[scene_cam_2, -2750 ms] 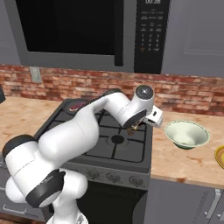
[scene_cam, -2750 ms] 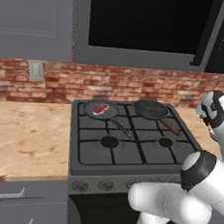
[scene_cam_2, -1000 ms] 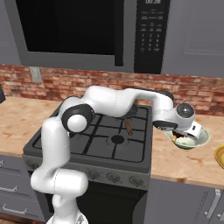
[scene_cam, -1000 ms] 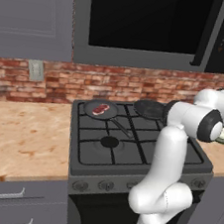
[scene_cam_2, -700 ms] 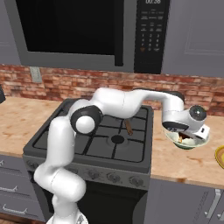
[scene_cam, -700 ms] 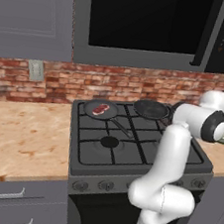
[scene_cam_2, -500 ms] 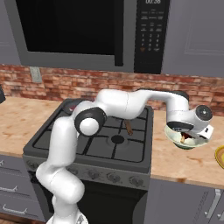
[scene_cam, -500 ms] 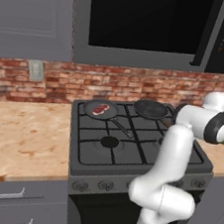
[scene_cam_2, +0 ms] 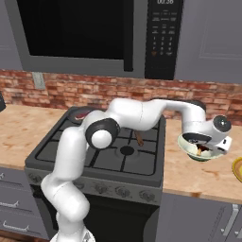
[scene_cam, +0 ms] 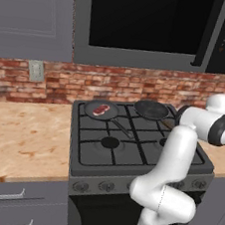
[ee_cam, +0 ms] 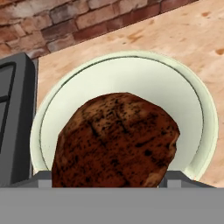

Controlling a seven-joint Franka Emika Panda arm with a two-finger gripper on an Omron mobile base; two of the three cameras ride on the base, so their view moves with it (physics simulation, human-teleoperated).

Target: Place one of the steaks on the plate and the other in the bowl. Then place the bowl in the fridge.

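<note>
My gripper [scene_cam_2: 203,148] hangs just over the pale bowl [scene_cam_2: 204,158] on the counter right of the stove, shut on the dark brown steak [scene_cam_2: 200,151]. Seen from the hand, that steak [ee_cam: 116,140] sits between my fingertips and covers much of the bowl [ee_cam: 131,65] below it. The red marbled steak [scene_cam: 101,109] lies in a dark frying pan [scene_cam: 92,113] on the stove's back left burner. A slice of the yellow plate [scene_cam_2: 237,169] shows at the right edge of the counter. The fridge is out of view.
A second, empty frying pan [scene_cam: 151,109] sits on the back right burner. The black stove [scene_cam: 129,152] stands between two wooden counter stretches [scene_cam: 21,137]. A microwave [scene_cam_2: 94,33] hangs above, with a brick wall [scene_cam: 138,85] behind.
The arm has swung right, carrying the brown steak from the stove to over the bowl, then settled a little farther right and lower. The red steak has stayed in its pan.
</note>
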